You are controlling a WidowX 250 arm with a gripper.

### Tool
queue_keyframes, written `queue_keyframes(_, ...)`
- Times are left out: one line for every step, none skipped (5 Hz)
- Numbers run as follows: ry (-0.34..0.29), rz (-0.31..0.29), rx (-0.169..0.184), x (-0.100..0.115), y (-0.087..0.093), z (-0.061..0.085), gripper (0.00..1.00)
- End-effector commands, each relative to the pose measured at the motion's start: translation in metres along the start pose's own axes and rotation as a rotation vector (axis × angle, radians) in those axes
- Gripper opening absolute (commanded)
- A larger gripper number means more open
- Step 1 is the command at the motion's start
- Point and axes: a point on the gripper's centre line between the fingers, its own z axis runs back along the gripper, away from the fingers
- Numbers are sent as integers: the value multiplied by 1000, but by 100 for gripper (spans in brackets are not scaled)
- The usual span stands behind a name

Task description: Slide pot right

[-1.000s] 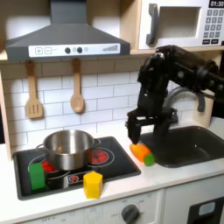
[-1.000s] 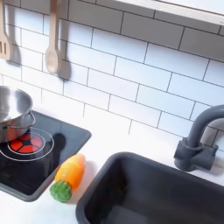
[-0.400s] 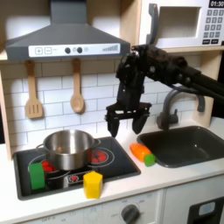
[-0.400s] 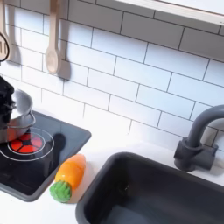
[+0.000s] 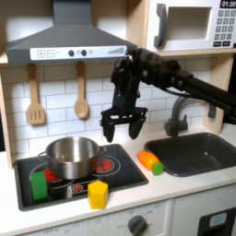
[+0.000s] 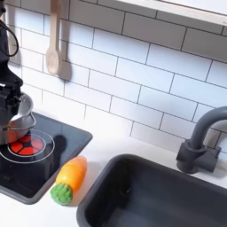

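Presently the gripper [image 5: 123,128] is seen with jaws spread apart and nothing between them, hanging above the hob [image 5: 120,175] just off the pot's rim toward the first exterior view's right. The pot [image 5: 72,156] sits between the left and right burners in that view. A descent over the near rim is judged best, one finger inside the wall, so the carrot [image 5: 149,162] is not struck.
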Motion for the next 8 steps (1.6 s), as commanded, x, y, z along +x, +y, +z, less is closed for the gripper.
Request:
queue_keyframes(-12,32,6,24,15,-8,100)
queue_keyframes(-7,38,9,37,20,-15,100)
queue_keyframes(-7,63,21,41,29,-18,100)
queue_keyframes(-6,70,17,46,30,-23,100)
queue_keyframes(-5,69,28,51,32,-30,100)
queue_keyframes(-10,78,45,59,36,-34,100)
queue_keyframes(-13,93,63,67,44,-40,100)
queue_keyframes(-9,95,70,71,46,-48,100)
